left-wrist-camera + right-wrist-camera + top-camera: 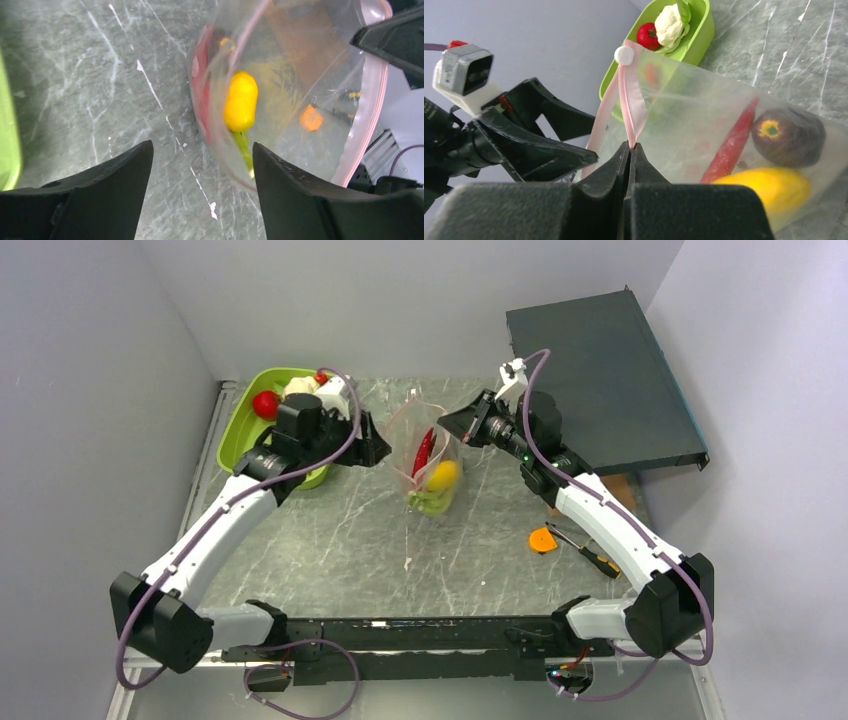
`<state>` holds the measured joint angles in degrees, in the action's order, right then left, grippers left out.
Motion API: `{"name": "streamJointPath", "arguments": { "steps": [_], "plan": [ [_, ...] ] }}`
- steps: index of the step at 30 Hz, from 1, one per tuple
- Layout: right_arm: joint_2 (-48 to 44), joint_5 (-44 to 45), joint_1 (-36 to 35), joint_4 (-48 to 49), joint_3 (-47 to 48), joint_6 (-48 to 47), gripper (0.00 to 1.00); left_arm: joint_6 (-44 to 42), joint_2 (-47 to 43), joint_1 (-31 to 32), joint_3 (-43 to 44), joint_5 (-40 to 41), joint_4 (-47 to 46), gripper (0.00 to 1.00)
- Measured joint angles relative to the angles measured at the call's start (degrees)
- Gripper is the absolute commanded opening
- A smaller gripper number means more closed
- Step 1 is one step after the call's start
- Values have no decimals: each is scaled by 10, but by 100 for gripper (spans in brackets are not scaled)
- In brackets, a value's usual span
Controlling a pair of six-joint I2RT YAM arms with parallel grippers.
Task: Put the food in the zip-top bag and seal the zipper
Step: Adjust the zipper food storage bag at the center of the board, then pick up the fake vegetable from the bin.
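The clear zip-top bag (432, 462) hangs upright at the table's middle, its mouth partly open. Inside are a red chili (731, 145), a dark purple vegetable (786, 135) and a yellow piece (769, 187). My right gripper (631, 146) is shut on the pink zipper strip (629, 100), below its white slider (625, 55), and holds the bag up. My left gripper (202, 152) is open and empty, just left of the bag (300, 80); the yellow piece (241, 100) shows through the plastic. A red tomato (265, 403) and a cauliflower (300, 388) lie in the tray.
The lime-green tray (240, 430) stands at the back left, behind my left arm. A dark flat box (600, 370) fills the back right. An orange disc (543, 539) and a screwdriver (590, 555) lie on the table under my right arm.
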<state>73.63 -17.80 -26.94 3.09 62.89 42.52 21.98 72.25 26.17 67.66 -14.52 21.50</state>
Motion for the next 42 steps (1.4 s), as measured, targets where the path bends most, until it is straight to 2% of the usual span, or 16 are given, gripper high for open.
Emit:
{"name": "streamJointPath", "arguments": {
  "steps": [3, 4, 9, 14, 20, 28, 34, 42],
  "plan": [
    [0, 8, 0, 0, 0, -3, 0, -10, -31, -32, -9, -2, 2, 98],
    [0, 8, 0, 0, 0, -4, 0, -14, -45, -49, -12, -3, -1, 99],
    [0, 9, 0, 0, 0, -5, 0, -24, -91, -121, -18, 12, -14, 100],
    [2, 8, 0, 0, 0, -5, 0, -27, -90, -170, -16, 120, 6, 100],
    [2, 8, 0, 0, 0, -6, 0, -28, 21, -219, 26, 235, 59, 100],
    [1, 9, 0, 0, -4, -10, 0, -43, 255, -283, 127, 258, 125, 100],
    [1, 8, 0, 2, -7, -11, 0, -62, 323, -291, 160, 277, 141, 100],
    [2, 8, 0, 8, -9, -10, 0, -49, 336, -291, 154, 284, 159, 100]
  ]
}}
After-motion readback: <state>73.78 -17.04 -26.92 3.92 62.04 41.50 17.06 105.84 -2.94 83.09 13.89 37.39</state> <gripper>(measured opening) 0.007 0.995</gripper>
